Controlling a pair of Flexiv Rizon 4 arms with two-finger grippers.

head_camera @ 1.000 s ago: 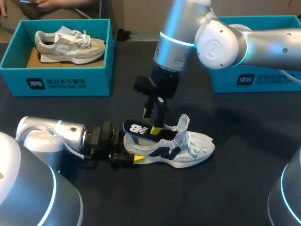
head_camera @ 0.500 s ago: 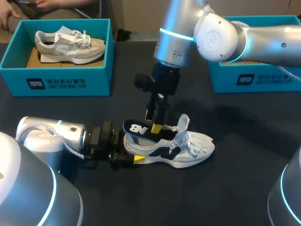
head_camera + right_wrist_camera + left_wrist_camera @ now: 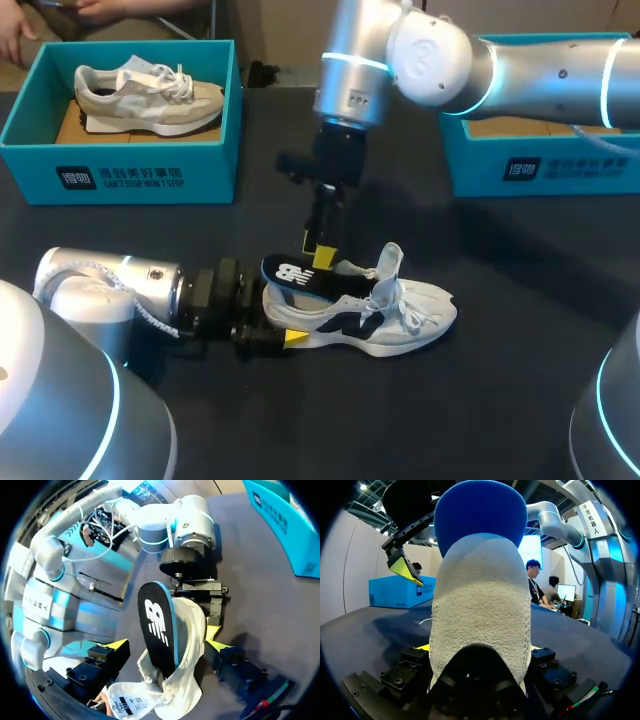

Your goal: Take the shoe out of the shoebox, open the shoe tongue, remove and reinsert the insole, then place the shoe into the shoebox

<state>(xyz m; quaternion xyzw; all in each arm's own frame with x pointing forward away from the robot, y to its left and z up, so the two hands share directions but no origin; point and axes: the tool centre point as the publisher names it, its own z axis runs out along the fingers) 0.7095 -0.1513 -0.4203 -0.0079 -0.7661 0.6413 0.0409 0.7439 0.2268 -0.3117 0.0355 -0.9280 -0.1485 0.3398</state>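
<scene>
The white shoe [image 3: 405, 318] stands on its sole on the dark worktop [image 3: 500, 390], out of any box, with its heel set between the fingers of the left claw [image 3: 272, 324] and its toe pointing away from that claw. The left claw is clamped on the heel from two sides; in the left wrist view the pebbled heel fills the space between its fingers and only slivers of the yellow tips show at either side of it. The black insole [image 3: 296, 274] with its blue edge sticks part-way out of the shoe's opening, rising above the heel and just ahead of the left claw. The tongue stands up at the far end of the opening and the laces lie loose over the toe. The right claw [image 3: 316, 249] hangs at a slant just over the exposed end of the insole, fingers at its far side. In the right wrist view its two yellow tips stand wide apart with the insole and shoe under the gap between them, neither tip touching either, so this claw is spread and holds nothing. Well beyond the left claw, at the far edge of the worktop, sits a teal box [image 3: 150, 178] holding a second pale shoe [image 3: 150, 95]. Another teal box [image 3: 545, 170] sits off to the side of the right claw, partly behind the right arm.
</scene>
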